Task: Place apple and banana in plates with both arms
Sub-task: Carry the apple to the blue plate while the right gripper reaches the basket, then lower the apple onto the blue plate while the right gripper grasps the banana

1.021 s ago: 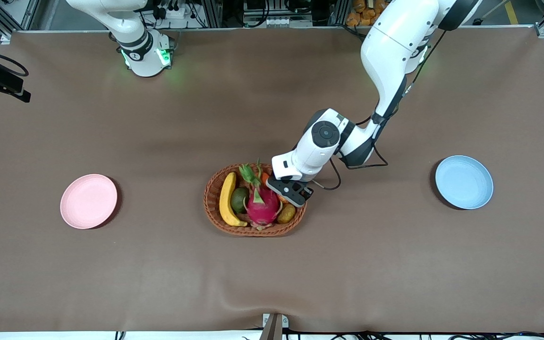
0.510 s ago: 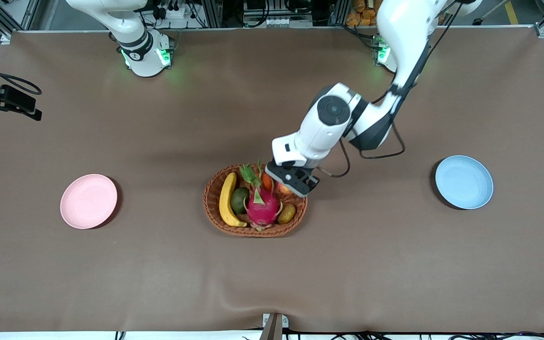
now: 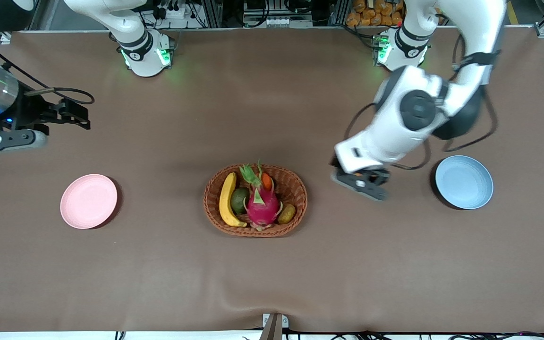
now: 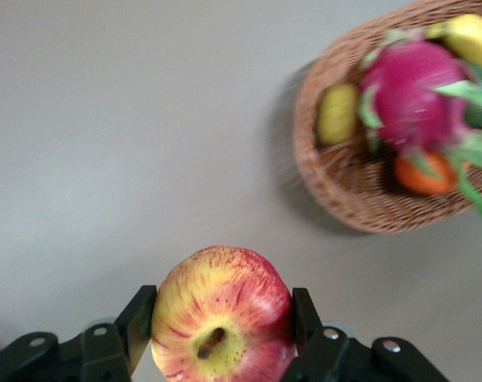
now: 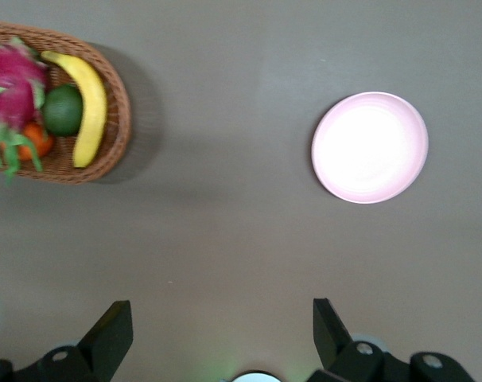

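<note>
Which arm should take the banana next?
Right. Its gripper is open and empty, with the banana on its side of the basket; the left gripper holds the apple.

A basket [image 3: 255, 200] sits mid-surface [image 3: 272, 274] between two plates: one [image 3: 89, 201] toward my right arm's end, one [image 3: 464, 182] toward my left arm's. The banana [image 3: 227, 200] lies in the basket (beside other fruit).

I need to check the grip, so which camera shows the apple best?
The left wrist view: the apple fills the foreground, clamped between the left claw fingers. In the front view the left arm hides it. The right wrist view doesn't show it.
</note>
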### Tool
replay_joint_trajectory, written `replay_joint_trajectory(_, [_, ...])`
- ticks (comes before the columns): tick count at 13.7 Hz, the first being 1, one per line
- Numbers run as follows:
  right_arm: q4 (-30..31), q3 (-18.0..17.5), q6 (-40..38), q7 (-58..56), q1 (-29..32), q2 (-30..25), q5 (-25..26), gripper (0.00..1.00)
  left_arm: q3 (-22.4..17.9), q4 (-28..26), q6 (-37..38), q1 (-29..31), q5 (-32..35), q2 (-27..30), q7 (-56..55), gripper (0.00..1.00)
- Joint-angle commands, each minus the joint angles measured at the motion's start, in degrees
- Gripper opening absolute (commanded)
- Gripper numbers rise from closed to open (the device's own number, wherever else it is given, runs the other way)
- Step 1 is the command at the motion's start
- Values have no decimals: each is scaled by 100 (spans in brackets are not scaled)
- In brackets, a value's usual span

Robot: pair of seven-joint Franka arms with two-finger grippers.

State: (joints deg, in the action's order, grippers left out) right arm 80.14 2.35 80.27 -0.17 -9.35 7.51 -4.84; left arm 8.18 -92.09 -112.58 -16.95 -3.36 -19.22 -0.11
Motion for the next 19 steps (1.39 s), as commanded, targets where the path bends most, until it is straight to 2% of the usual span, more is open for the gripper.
replay_joint_trajectory(1, [-94, 38, 364, -53, -31, 730, -464, 100, 35, -213, 446, 506, 37, 375, -103, 20])
replay_joint_trajectory(3, [-103, 29, 445, -44, -223, 1085, -570, 100, 52, -379, 500, 1069, 46, 480, 2, 19])
replay_joint_trajectory(8, [-60, 46, 1682, 17, -944, 1850, -500, 100, 17, -1020, 308, 2010, 142, 664, -7, 18])
replay_joint_trajectory(11, [-42, 46, 2079, 411, -1191, 2289, -518, 100, 8, -1836, -578, 2230, 1001, 884, -147, 18])
replay_joint_trajectory(14, [-16, 46, 2509, 1026, -1525, 2588, -518, 100, 26, -2442, -1124, 2723, 1074, 902, -42, 18])
replay_joint_trajectory(17, [334, 46, 3115, 1492, -1736, 2756, -518, 96, 35, -3348, -2247, 3082, 1477, 999, -33, 18])
replay_joint_trajectory(19, [485, 37, 3555, 1800, -1815, 2913, -544, 96, 26, -3666, -2828, 3276, 1548, 938, 106, 18])
